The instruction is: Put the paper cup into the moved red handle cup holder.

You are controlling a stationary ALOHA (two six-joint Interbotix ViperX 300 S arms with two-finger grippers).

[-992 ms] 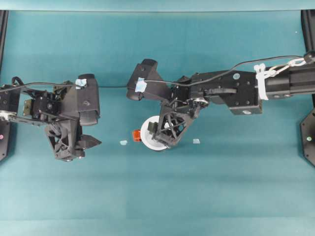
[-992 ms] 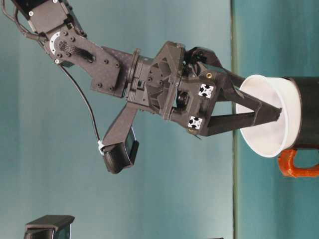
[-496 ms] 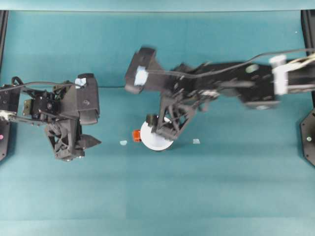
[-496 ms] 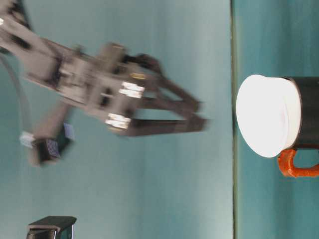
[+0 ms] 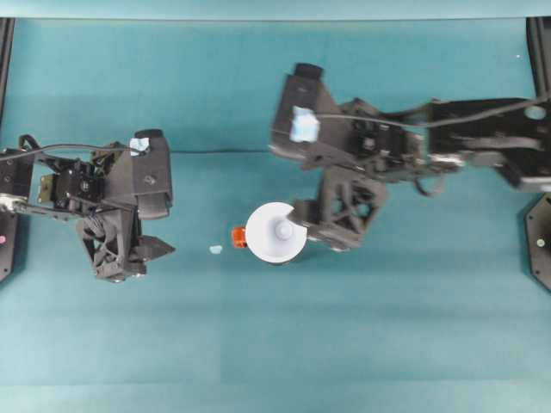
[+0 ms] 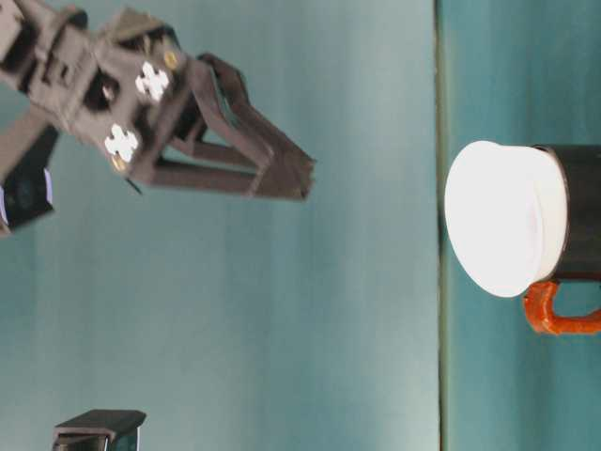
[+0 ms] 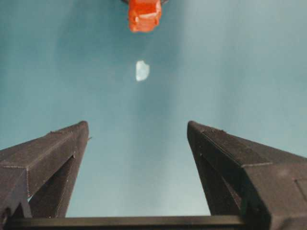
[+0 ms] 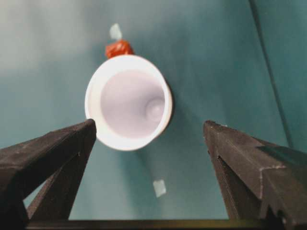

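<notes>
Item: paper cup (image 5: 275,232), white, flared rim, small greyish base; seated upright in the red handle cup holder (image 6: 582,211), glossy black, orange-red tab, mid-worktop (image 5: 387,344). Judged light, thin-walled, easily crushed; best taken lightly at the rim. Right end effector (image 6: 286,174) hung above it, spread wide, empty. Left end effector (image 5: 159,249) sat well apart, open wide, empty.

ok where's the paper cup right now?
Overhead view: the paper cup sits near table centre, seated in the red handle cup holder, just left of the right gripper, whose jaws are open and clear of it.
</notes>
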